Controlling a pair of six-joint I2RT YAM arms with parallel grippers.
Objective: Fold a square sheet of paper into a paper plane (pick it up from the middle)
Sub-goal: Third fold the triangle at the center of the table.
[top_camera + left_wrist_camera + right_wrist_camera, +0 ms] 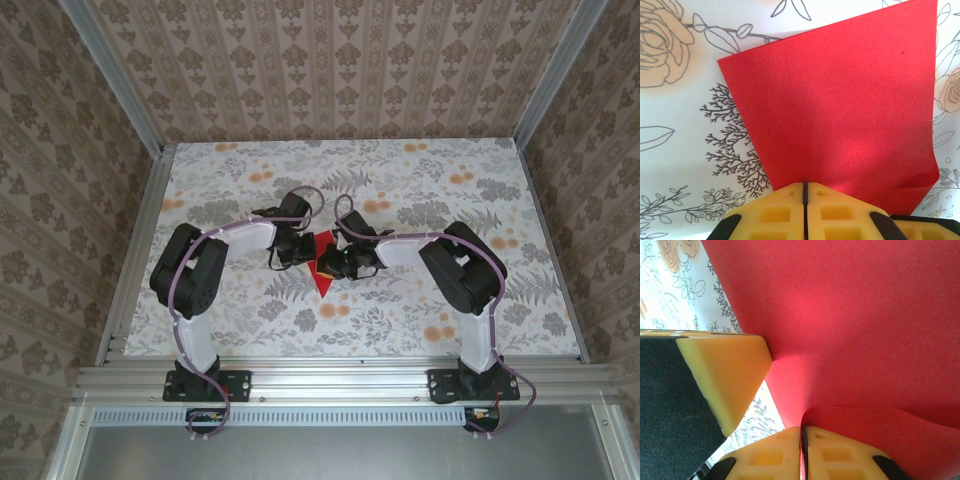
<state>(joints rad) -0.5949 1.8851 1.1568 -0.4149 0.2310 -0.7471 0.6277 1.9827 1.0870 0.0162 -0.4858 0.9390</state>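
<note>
Right gripper (802, 432) pinches red sheet (855, 325) — edge curled.

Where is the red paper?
Top view: the red paper is at the middle of the table, between the left end effector and the right end effector.

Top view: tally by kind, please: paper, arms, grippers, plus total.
red paper sheet: 1
arms: 2 (left arm, right arm)
grippers: 2 (left gripper, right gripper)
Total: 5
</note>
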